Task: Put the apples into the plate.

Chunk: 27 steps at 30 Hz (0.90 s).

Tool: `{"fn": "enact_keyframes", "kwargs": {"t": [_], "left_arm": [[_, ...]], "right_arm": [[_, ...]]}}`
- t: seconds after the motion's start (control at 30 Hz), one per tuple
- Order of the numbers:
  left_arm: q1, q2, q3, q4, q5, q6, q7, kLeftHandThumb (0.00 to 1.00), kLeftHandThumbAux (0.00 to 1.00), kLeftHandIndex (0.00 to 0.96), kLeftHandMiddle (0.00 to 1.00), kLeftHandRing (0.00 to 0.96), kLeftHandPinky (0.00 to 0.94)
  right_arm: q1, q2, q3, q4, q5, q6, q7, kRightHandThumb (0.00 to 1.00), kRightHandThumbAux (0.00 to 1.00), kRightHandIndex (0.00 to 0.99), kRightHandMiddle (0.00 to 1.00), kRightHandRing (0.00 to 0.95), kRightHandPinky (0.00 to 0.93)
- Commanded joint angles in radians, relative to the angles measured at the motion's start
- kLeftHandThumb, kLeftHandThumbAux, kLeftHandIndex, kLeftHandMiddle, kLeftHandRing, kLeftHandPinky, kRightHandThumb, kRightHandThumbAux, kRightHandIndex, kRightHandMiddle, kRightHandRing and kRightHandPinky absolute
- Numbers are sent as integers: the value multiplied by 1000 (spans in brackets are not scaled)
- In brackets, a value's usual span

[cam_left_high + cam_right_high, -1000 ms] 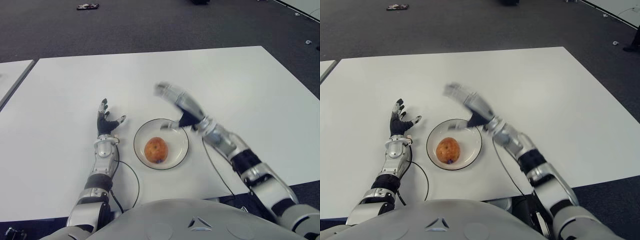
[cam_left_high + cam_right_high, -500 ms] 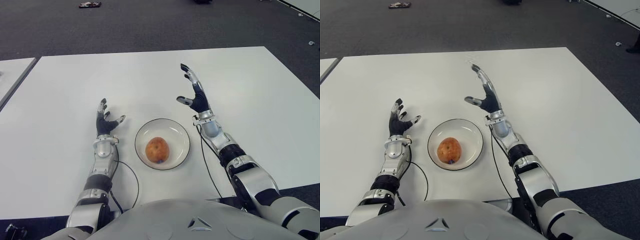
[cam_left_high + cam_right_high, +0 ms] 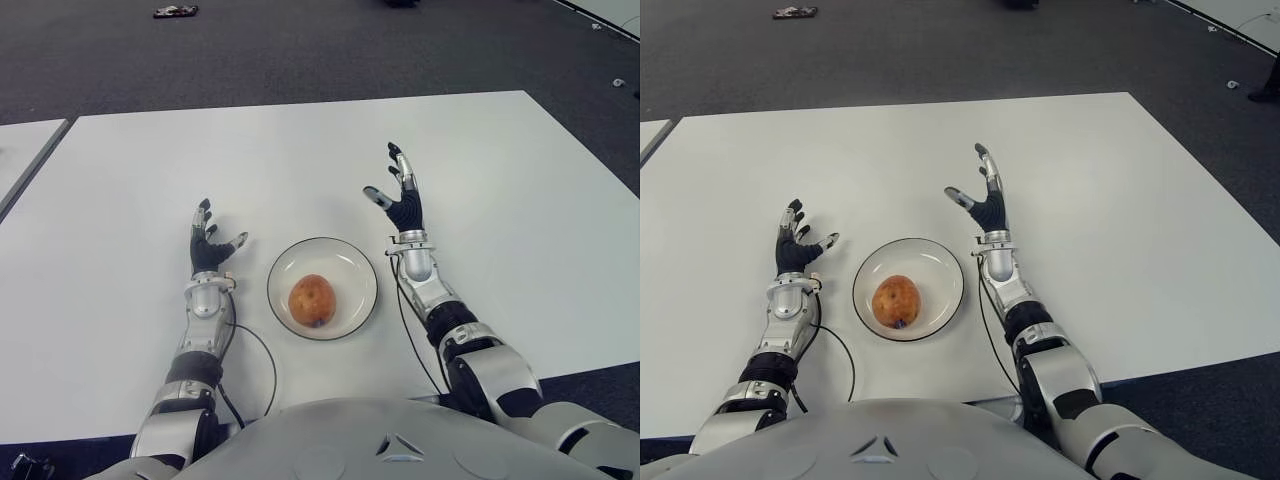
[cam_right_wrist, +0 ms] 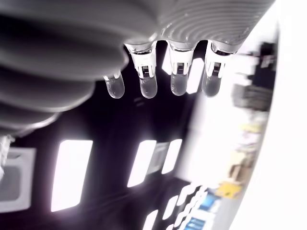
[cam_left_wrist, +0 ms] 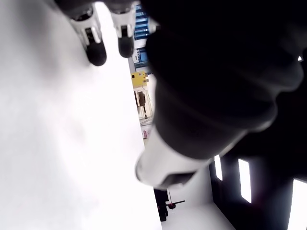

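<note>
One apple (image 3: 312,299) is seen in the plate (image 3: 352,264), between the empty, spread-fingered left robot hand (image 3: 208,246) and right robot hand (image 3: 401,200), on the table (image 3: 120,180).

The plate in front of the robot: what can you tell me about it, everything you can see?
The plate is round, shallow and white, with a thin dark line around its rim; it looks like ceramic or glazed ware. It sits flat on the white table, close to the robot's body, between the two hands: the left hand shows to its left, the right hand beyond its right edge. Neither hand touches it. One orange-red apple lies inside, a little left of centre.
</note>
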<state>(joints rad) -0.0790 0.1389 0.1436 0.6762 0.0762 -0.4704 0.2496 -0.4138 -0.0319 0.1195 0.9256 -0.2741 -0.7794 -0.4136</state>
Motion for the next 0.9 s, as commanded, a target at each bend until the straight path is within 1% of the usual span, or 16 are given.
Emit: {"fn": "enact_keyframes", "kwargs": {"t": [0.03, 0.37, 0.5, 0.73, 0.83, 0.9], "left_arm": [[29, -5, -1, 25, -5, 27, -14, 116, 582, 0, 0, 0, 0], [30, -3, 1, 18, -9, 36, -21, 110, 592, 0, 0, 0, 4], [35, -2, 1, 12, -7, 30, -21, 115, 590, 0, 0, 0, 2], [39, 2, 0, 9, -4, 28, -20, 124, 587, 0, 0, 0, 1], [41, 4, 3, 6, -7, 33, -22, 126, 587, 0, 0, 0, 1], [41, 5, 3, 5, -7, 37, -21, 128, 588, 0, 0, 0, 0]], "right_arm": [[12, 12, -30, 11, 23, 37, -8, 0, 470, 0, 0, 0, 0], [29, 24, -44, 40, 14, 69, -9, 0, 531, 0, 0, 0, 0], [39, 27, -45, 44, 14, 70, -6, 0, 554, 0, 0, 0, 0], [85, 33, -43, 15, 11, 63, -4, 0, 585, 0, 0, 0, 0], [107, 38, -42, -3, 12, 69, 0, 0, 595, 0, 0, 0, 0], [123, 41, -42, -18, 16, 86, 11, 0, 600, 0, 0, 0, 0]]}}
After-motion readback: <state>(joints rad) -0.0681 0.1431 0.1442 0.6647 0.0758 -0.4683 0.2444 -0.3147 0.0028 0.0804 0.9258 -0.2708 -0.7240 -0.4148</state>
